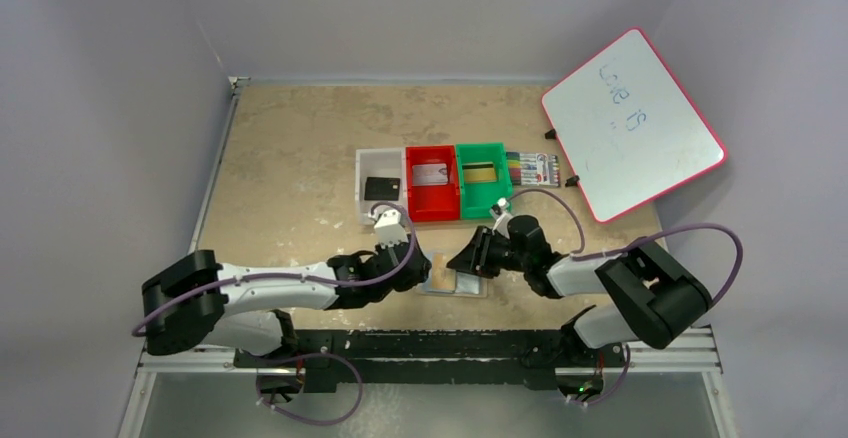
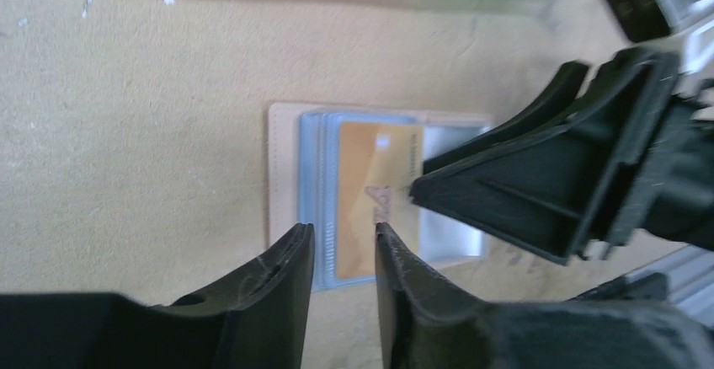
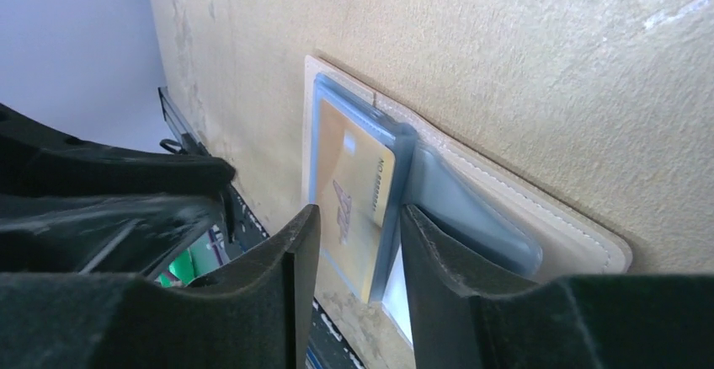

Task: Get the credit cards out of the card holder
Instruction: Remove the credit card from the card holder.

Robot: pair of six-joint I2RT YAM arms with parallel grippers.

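gold card (image 2: 362,200) is seated in the open card holder (image 2: 285,175). left fingers (image 2: 269,293) and right fingers (image 3: 278,285) are slightly spread, nothing pinched; card edge probably needs pinching next.

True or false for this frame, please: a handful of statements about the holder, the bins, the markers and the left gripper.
1. The card holder lies open on the table. True.
2. A gold card sits in its blue pocket. True.
3. The red bin is empty. False: a card lies in it.
4. The markers lie left of the white bin. False: they lie to the right of the green bin.
5. The left gripper grips a card. False: its jaws stand apart over the holder with nothing between them.
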